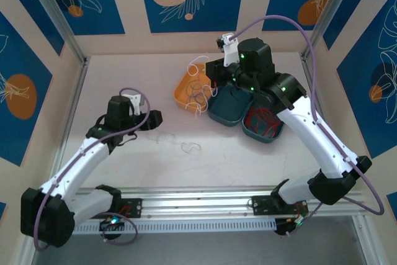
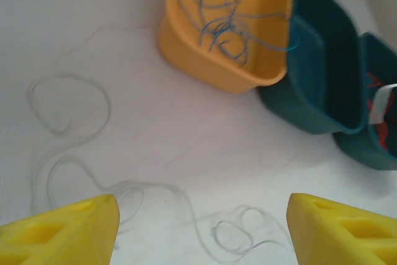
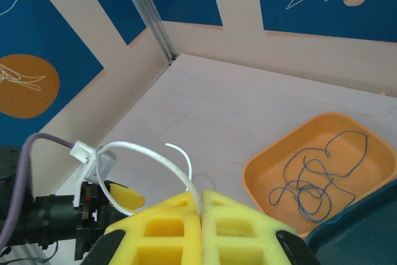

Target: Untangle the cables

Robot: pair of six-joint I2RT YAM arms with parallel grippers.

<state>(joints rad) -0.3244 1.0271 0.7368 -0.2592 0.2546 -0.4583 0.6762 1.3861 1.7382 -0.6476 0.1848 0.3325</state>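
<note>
My left gripper hangs open well above the table, its yellow fingers wide apart. A thin whitish cable lies loose in loops on the table between and ahead of them, also seen as the whitish cable. My right gripper is shut on a white cable, which arcs up and out from the closed pads. That white cable dangles over the orange tray. A blue cable lies tangled in the orange tray. Red cables lie in a teal tray.
A second teal tray stands between the orange one and the one with red cables; it reads as the teal tray from the left wrist. All three trays cluster at the middle right. Walls enclose the table on three sides.
</note>
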